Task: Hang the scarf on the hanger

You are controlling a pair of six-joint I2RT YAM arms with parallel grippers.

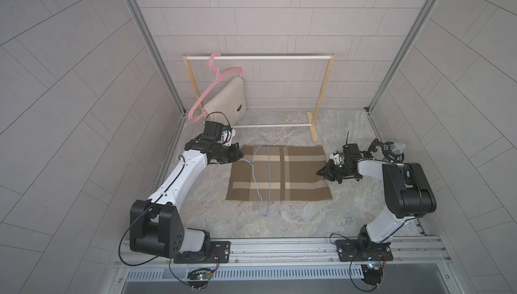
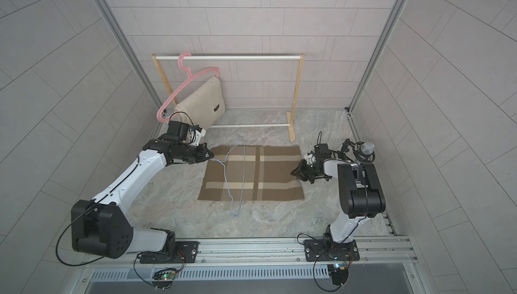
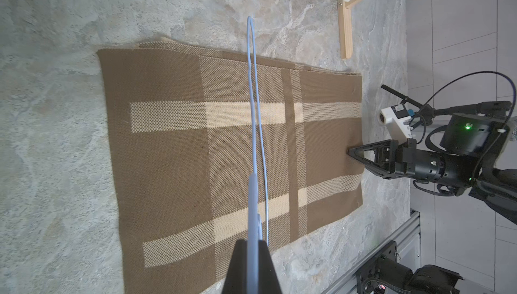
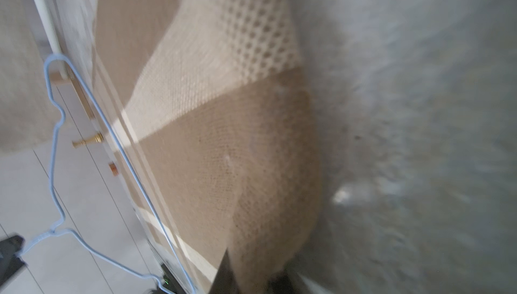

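Tabletop (image 1: 279, 224), marbled grey, seen from above; carried everything listed below. Along its far side, wooden rack (image 1: 260, 57), with pink hanger (image 1: 208, 90) and beige cloth (image 1: 228, 102) hung at one end: stood well apart from the work and blocked neither arm. At centre, scarf (image 1: 291, 175), brown plaid: lay folded flat, long axis running across from arm to arm. Over its left part, blue wire hanger (image 3: 253, 194): crossed the scarf at right angles, stood on edge, overshot both long sides; contact with the fabric not discernible. At the hook end, left gripper (image 1: 240, 157), fingers pressed together on the wire. At the right short edge, right gripper (image 1: 321, 173), pinched shut on the scarf's hem, with all the fabric lying from those fingers straight toward the hanger. Judged next: raising that hem, by the nearer right arm, leftward through the wire triangle.
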